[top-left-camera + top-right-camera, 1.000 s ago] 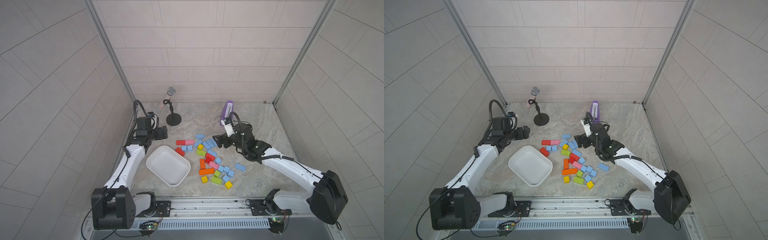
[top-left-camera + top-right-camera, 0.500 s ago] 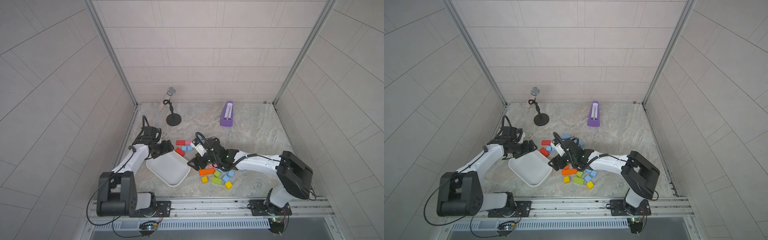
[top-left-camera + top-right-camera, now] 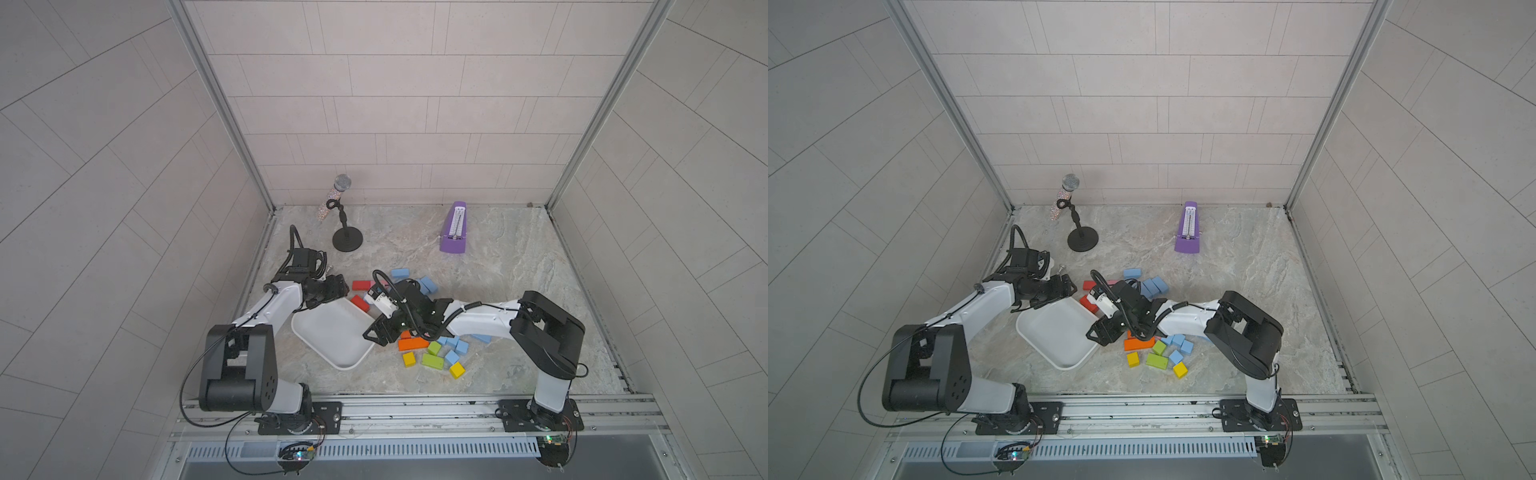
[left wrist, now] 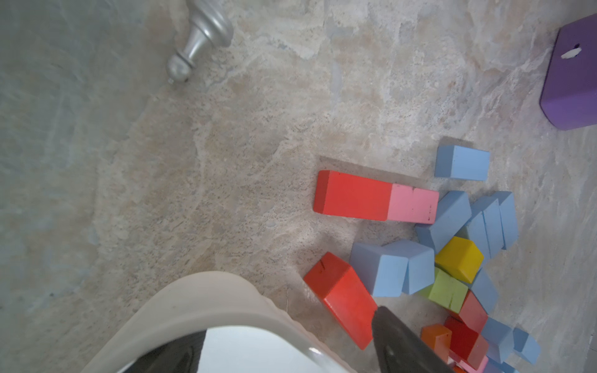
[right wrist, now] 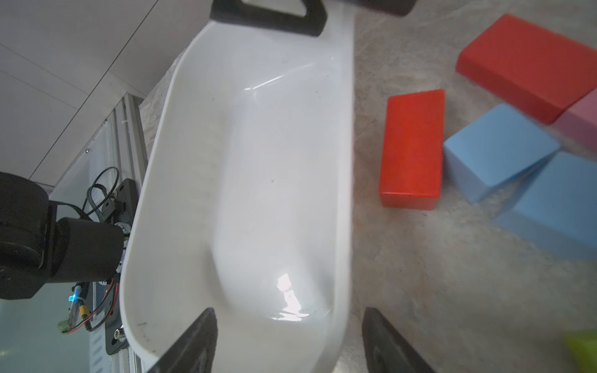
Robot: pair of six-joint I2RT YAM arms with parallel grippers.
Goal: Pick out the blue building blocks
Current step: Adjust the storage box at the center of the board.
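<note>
White glossy plastic tray (image 3: 332,347), empty, sits left of centre in a top view, with the left gripper (image 3: 338,291) at its upper corner and the right gripper (image 3: 372,337) at its right rim. The light-blue matte building blocks (image 3: 428,284) all lie on the marbled stone tabletop (image 3: 519,257) right of the tray. Some are above the right forearm, and more are below it among orange, green and yellow ones. That forearm lies low across the pile, so a sideways swing would likely scatter blocks.

In a top view the tray (image 3: 1054,340) holds nothing, and the left gripper (image 3: 1069,286) and right gripper (image 3: 1096,337) meet it from different sides. If both clamp and pull unevenly, I judge the tray could twist or tip.

The left wrist view shows the left gripper (image 4: 289,348) spread. One of its fingers (image 4: 397,342) is outside the tray's rounded corner and the other is over the inside. The outer finger is just beside a red rectangular brick (image 4: 342,303), which touches one blue cube (image 4: 391,268). Closing or dragging could shove them away.

The right wrist view shows the right gripper (image 5: 289,342) spread astride the tray's rim (image 5: 347,161), pinching nothing. The rim looks thin and slick, so a bite may slip. The outer finger (image 5: 387,342) could also knock the red brick (image 5: 412,148) into the blue block (image 5: 497,148) it touches.
</note>
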